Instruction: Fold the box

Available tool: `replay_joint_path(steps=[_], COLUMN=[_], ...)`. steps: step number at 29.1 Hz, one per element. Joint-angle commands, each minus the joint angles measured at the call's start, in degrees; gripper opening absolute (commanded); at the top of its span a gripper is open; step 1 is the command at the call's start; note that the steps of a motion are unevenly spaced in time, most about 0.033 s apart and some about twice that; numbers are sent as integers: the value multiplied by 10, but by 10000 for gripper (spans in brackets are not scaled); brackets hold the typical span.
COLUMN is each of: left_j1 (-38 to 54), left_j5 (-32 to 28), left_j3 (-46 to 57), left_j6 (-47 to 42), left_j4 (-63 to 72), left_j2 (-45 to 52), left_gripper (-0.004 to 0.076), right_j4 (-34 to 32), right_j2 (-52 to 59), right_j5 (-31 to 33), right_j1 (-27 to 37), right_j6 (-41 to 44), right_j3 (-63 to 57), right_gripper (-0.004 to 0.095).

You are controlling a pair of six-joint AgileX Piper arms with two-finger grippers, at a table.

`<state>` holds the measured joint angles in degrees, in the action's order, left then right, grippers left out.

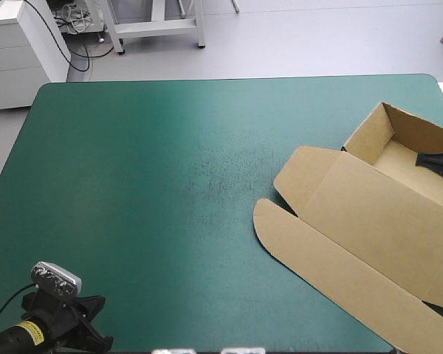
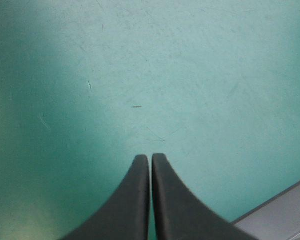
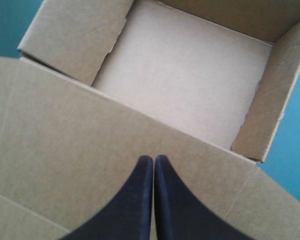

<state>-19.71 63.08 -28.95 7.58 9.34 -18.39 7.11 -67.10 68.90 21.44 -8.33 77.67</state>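
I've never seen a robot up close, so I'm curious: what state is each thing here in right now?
Box: open tray, walls up, lid flat.
Left end effector: shut, empty, over the teal-green cover.
Right end effector: shut, over the box.

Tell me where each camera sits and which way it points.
High view: above and behind the robot, looking forward and down at the teal-green cover, box, left gripper at the near left corner, right gripper over the box.
Left wrist view: above that wrist, facing down at bare cover; its shut fingers show.
Right wrist view: above that wrist, facing into the box's tray; its shut fingers show.
Shared: the box, in high and right wrist views.
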Motion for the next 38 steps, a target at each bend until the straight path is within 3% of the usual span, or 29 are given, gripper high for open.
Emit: replay_joint_path(steps=[1,11,25,32,38], left_j1=[-3,-3,-3,-3,-3], left_j5=[-28,-37,-37,-37,-37], left_j3=[-13,-13,-13,-13,-13], left_j6=[1,1,-4,-4,-4], left_j4=[14,14,56,75,75], left_j2=[-5,-5,-5,-5,-5], left_gripper=[-8,-8,-8,-8,-8], right_j4=[4,8,14,91,88], right_j2=[80,235,429,517,585], right_j5=[-29,-31,-54,-67,-96], right_j1=[-34,-125,-131,-131,-131], right_j6=[-14,-18,-60,-140,-167], right_j3=[-29,-168,-384,-460,-478], right_gripper=[-12,-18,-20,-21,-21])
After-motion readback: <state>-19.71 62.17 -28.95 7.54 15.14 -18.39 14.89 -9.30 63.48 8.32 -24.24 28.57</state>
